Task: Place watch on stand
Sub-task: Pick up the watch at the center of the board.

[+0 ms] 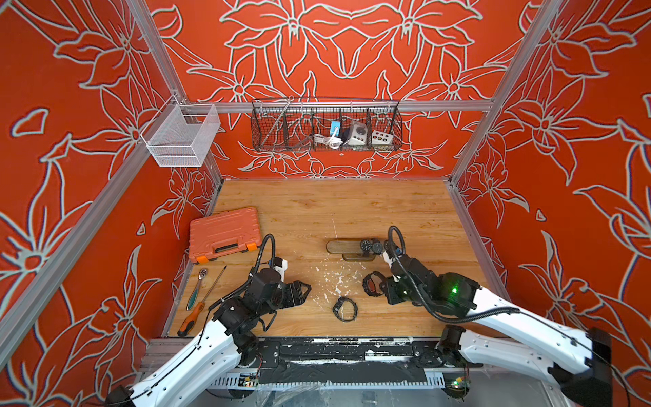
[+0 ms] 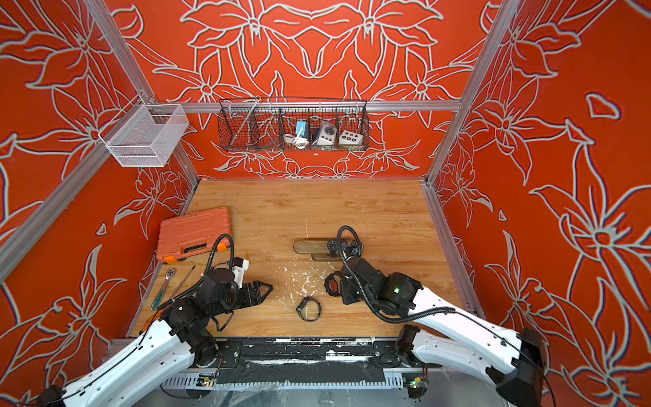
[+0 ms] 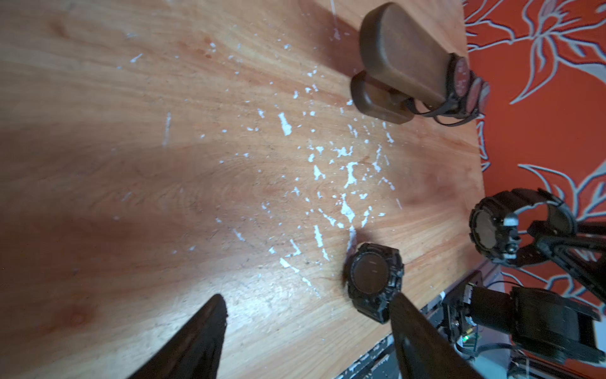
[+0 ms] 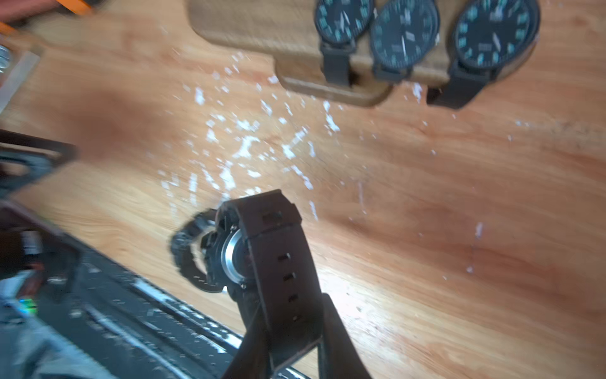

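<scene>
- Right wrist view: your right fingers (image 4: 337, 334) are clenched on the strap of the held watch (image 4: 229, 252). Its case hangs clear of the surface (image 4: 426, 213). Gripping the strap likely leaves the loop free to slide over a bar end.
- Stand (image 1: 343, 246): a wooden bar on a wooden base, mid-surface, just beyond your right arm. Three watches (image 4: 403, 32) crowd the end nearest that arm; the far end is bare.
- Loose watch (image 1: 345, 309): rests on the surface near the front edge, between the arms, probably next in line.
- Left fingers (image 3: 203, 334): spread apart and empty, low beside the loose watch, apparently staged for it.
</scene>
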Controlling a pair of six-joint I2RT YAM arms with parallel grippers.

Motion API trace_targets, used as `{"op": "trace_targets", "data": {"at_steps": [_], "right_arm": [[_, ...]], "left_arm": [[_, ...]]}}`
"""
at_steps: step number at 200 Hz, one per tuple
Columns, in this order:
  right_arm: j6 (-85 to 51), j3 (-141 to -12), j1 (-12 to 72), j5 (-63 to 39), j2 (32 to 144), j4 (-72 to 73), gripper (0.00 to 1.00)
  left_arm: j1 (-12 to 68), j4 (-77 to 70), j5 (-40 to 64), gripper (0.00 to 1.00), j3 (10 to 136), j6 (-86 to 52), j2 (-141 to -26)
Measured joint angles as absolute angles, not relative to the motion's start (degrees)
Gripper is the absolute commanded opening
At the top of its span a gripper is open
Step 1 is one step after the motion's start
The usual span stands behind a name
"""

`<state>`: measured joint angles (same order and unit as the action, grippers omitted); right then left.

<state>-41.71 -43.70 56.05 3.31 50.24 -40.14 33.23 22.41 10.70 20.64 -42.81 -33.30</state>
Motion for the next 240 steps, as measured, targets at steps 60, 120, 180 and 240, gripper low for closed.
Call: {"op": "trace_targets", "data": {"at_steps": [60,120,180,240], "right_arm": [[-39.2,-43.7,55.6,-3.6,48.7,-34.0,0.0],[-38.2,-43.7,55.6,-5.7,49.9,-31.7,0.0],[-38.2,-43.7,55.7,-6.5,52.2,-28.7,0.0],[-38.2,-44.2,56.4,-6.5,54.5,-26.4,0.0]], "left_arm": [[39.0,15.4,13.7,0.73,30.7,-37.3,-39.5],[45.4,13.1,13.2,0.64,38.9,-31.3,-51.6],[49.0,13.3,11.9,0.51,44.1,-28.2,-60.8],[50.7,14.7,7.5,0.42,47.0,-26.1,-65.0]]}}
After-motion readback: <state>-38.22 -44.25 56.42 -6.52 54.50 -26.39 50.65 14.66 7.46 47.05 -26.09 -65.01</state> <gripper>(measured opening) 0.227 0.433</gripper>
